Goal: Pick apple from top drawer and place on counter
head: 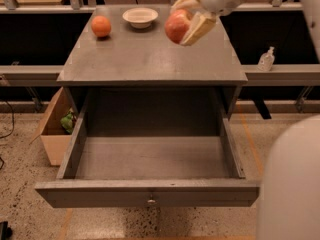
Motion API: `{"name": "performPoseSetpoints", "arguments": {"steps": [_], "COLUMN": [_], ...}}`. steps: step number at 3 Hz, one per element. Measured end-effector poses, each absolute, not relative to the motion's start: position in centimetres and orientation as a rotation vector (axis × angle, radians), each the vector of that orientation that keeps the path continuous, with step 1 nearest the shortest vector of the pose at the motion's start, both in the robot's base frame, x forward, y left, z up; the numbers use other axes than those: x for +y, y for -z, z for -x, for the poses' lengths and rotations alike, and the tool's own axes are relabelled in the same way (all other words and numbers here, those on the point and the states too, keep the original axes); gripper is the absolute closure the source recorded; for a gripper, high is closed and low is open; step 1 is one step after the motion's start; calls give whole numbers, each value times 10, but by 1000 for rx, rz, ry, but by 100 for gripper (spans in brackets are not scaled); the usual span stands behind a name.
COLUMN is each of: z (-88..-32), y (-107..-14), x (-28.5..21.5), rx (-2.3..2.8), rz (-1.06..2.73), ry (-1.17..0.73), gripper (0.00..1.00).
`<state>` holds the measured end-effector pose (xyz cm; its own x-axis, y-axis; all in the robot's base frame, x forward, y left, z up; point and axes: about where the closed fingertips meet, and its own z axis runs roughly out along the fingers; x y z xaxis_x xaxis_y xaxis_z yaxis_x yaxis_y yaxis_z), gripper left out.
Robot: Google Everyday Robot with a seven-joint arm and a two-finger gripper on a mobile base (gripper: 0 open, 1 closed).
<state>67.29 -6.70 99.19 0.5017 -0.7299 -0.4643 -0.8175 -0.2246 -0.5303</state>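
My gripper (186, 20) comes in from the top right and is shut on the red apple (177, 27), holding it in the air above the right rear part of the counter (145, 59). The pale fingers (199, 29) clasp the apple from above and from the right. The top drawer (150, 159) stands pulled fully open below the counter, its inside bare, with a small metal knob (150, 201) on its front panel.
An orange fruit (101, 26) and a white bowl (140, 17) sit at the back of the counter. A cardboard box (52, 129) with a green item stands on the floor left of the cabinet. A clear bottle (266, 60) stands on a ledge at the right. Part of my white body (292, 184) fills the lower right.
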Motion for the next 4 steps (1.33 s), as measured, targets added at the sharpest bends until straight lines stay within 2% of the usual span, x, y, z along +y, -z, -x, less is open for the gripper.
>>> {"name": "performPoseSetpoints", "arguments": {"steps": [1,2,3,4], "z": [-705,-733,-747,-754], "y": [-969,-934,-895,-876], "x": [-56,-57,-56,-51], "rx": [1296,1370,1458,1513], "rz": [2115,2182,2225,2236], "ry": [-1,69,40,-1], "gripper": [100,100,82,59]}}
